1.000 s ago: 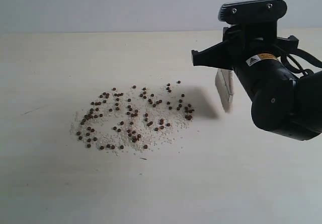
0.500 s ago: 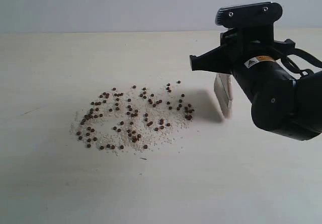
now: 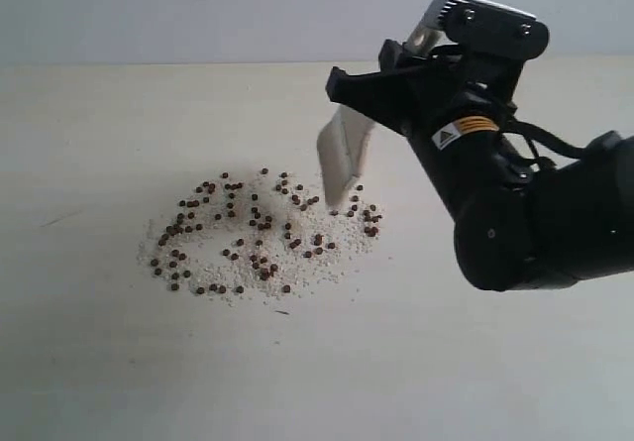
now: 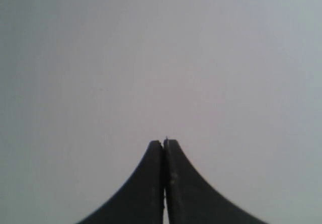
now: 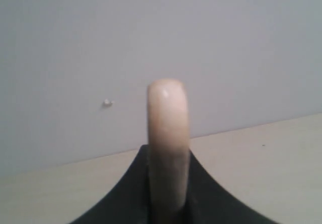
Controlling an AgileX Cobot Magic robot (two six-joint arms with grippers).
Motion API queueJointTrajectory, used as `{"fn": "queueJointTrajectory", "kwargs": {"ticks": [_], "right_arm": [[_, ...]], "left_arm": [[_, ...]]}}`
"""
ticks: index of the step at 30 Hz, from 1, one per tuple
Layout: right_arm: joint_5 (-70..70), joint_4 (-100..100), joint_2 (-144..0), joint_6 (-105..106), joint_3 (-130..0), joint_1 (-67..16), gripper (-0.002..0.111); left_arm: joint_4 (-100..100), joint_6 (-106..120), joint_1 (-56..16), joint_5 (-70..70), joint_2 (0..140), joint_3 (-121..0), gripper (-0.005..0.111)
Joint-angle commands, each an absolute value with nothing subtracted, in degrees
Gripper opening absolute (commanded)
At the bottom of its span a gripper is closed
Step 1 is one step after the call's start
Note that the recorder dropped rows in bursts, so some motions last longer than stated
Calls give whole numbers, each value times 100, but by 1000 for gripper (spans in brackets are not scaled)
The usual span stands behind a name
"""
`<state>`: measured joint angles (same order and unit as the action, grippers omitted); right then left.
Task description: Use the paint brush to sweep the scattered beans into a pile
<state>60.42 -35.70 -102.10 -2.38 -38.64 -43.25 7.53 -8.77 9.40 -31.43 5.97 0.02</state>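
Well, the right gripper (image 3: 381, 89) is clamped on the brush (image 3: 340, 159), its bristles slanting down to the right edge of the beans (image 3: 260, 235). They lie scattered among whitish crumbs (image 3: 342, 261) on the table (image 3: 99, 362), centre-left of the frame. The left gripper (image 4: 164, 144) is pressed closed, empty.

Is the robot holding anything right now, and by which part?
The right end effector holds the paint brush by its wooden handle; the left end effector is shut, holding nothing.
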Motion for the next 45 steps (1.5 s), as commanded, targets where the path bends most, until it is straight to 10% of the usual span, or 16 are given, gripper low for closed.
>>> {"fn": "queueJointTrajectory", "kwargs": {"ticks": [1, 21, 45], "right_arm": [[6243, -3633, -10526, -396, -4319, -4796, 0], [6220, -5284, -12330, -163, -6818, -6503, 0], [5976, -7949, -12569, 3216, -7253, -6533, 0]], "left_arm": [[733, -892, 909, -3127, 577, 0, 0], [733, -892, 909, -3127, 577, 0, 0], [733, -892, 909, -3127, 577, 0, 0]]}}
